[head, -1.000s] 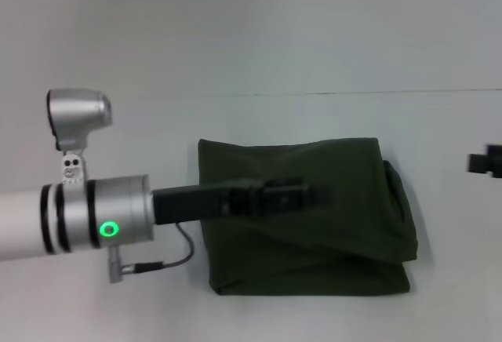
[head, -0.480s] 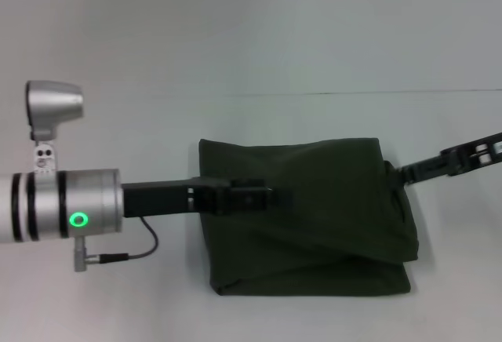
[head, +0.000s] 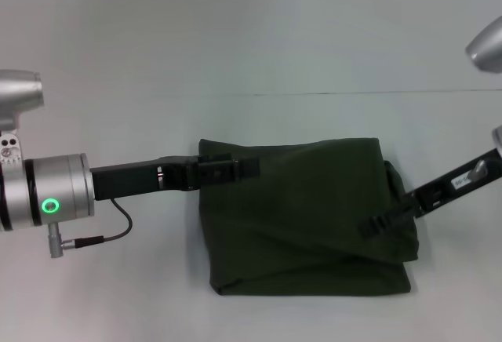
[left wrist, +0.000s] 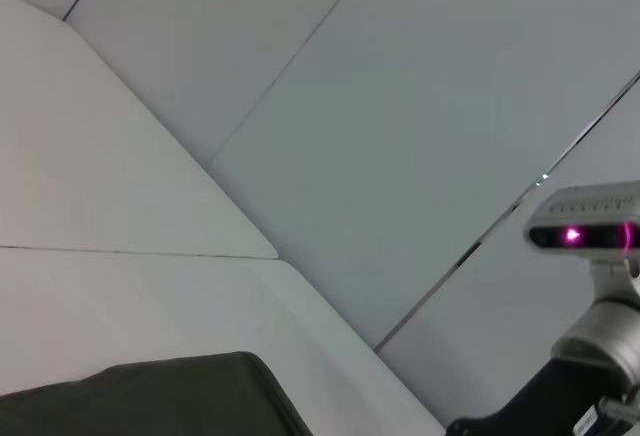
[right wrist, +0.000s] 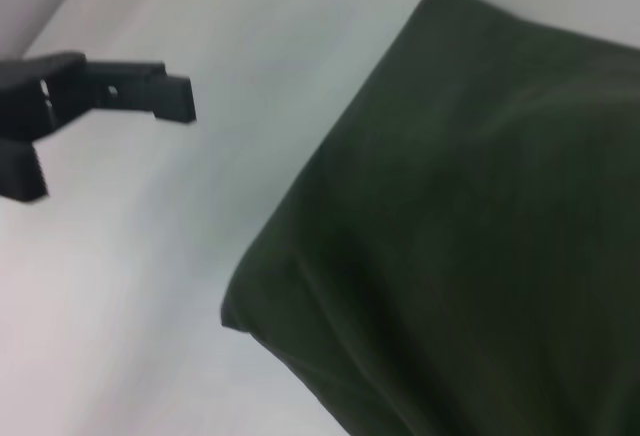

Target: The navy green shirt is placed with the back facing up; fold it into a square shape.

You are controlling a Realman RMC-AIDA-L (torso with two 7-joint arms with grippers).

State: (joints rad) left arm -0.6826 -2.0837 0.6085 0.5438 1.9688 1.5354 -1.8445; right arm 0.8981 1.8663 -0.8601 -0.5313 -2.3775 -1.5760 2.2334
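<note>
Left gripper: the left gripper (head: 247, 168) reaches in from the robot's left and lies over the far left corner of the shirt; its fingers are parted, though they show as one dark bar against dark fabric.
Right gripper: the right gripper (head: 375, 226) comes in low from the robot's right and sits over the shirt's right edge, near the loose flap; its finger state is not readable.
Shirt: the navy green shirt (head: 310, 216) lies on the table (head: 141, 138) just ahead of centre, already doubled into a compact, nearly square bundle, with diagonal creases across the top and one layer poking out at the right side.
Why so placed: each gripper appears stationed at an opposite side, which I judge suits tidying edges or pressing the folds flat rather than starting a new fold.
Progress: the fold looks close to done; the protruding right layer is what keeps the outline from being clean.
Risk: soft cloth may drag with a gripper and spoil the square.
Surroundings: plain pale table, a faint seam line running behind the shirt.
</note>
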